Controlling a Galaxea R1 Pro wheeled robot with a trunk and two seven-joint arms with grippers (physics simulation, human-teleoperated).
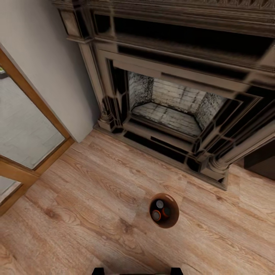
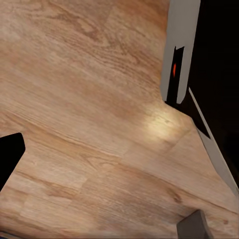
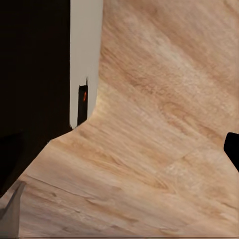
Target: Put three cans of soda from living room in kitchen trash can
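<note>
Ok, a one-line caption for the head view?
Bucket holding three soda cans stands on the wood floor before the fireplace.

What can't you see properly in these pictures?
- Cans inside the bucket, head view: too small and shadowed to count for sure; two silvery tops and some orange show.
- Glass door, head view: cut off by the picture's left edge.
- Grippers, wrist views: only dark finger bits at the edges, so open or shut is unclear.

a pale grey body panel (image 2: 181,45) with a small orange-red mark (image 2: 174,68) in its black slot stood over the wood floor (image 2: 89,99), beside a black bulk (image 2: 219,59).
</note>
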